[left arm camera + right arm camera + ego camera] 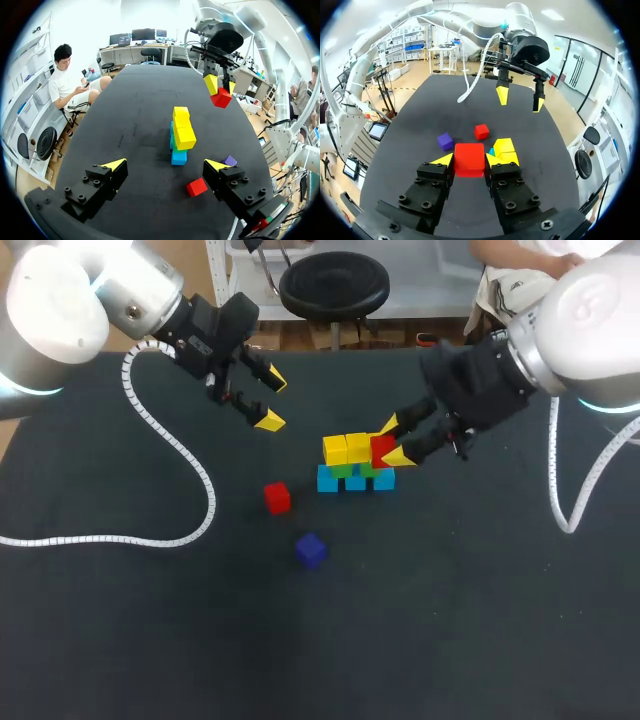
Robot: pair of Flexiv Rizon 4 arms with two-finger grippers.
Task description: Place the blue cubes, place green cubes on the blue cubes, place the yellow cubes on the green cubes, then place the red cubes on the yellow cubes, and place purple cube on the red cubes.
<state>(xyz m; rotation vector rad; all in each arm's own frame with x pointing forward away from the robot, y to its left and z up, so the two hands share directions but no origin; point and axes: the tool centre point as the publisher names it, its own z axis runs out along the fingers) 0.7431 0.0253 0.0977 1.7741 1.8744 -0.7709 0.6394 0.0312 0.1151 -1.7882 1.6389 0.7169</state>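
The red cube (382,449) is clamped between the two yellow tips of the right gripper (394,441), a little right of the centre of the frame in the head view. The right wrist view shows both fingers pressing on its sides. The cube is lifted and rests on nothing: in the left wrist view it hangs in the air beyond the stack.

Just left of it in the head view stand the yellow cubes (346,448), two side by side. They sit on the green cubes (343,470), and these sit on a row of blue cubes (355,482). So I judge that the step in hand is to set this red cube on the yellow layer.

To do it well, the cube should first come squarely over the yellow tops, with its edges parallel to theirs. Then it should go down straight, without any sideways push, because the stack is narrow and a yellow cube could slide off the green ones. The fingers should part only when the cube rests flat. After that the arm should rise straight up, so that no tip catches a yellow cube.

The second red cube (277,497) lies alone on the table (150,640), to the lower left of the stack. The purple cube (311,550) lies lower again, and both are well apart from the stack. The left gripper (272,400) hangs to the upper left of the centre, its fingers apart and holding nothing.
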